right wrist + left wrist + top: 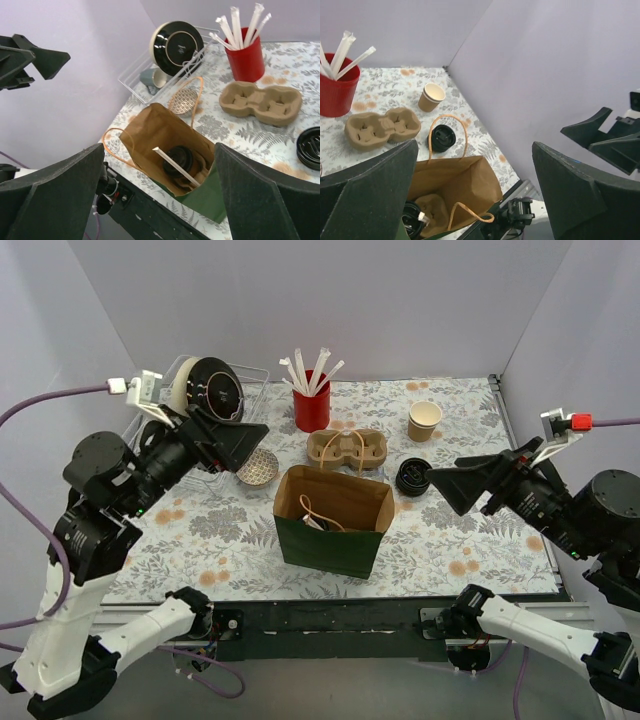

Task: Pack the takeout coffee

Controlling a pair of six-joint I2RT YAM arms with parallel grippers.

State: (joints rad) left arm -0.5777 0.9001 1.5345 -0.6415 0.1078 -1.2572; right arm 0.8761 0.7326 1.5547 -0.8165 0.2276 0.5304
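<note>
Surface: floral tbl cover (480, 530) | walls (350, 300): plain lilac | takeout coffee (176, 156) in bag (150, 127)

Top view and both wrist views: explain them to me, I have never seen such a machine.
Two robot arms are bolted at the table's near edge. The top view looks down from above and behind them; each wrist view comes from a camera on an arm, so the dark wedges at its sides are that arm's own fingers. The left gripper and right gripper stand open and hold nothing. On the table stand a paper bag, a red cup of straws, a cardboard cup carrier, a lidless paper cup, black lids and a dish rack. Inside the bag the black lid of the takeout coffee shows, with a wrapped straw across it.
</note>
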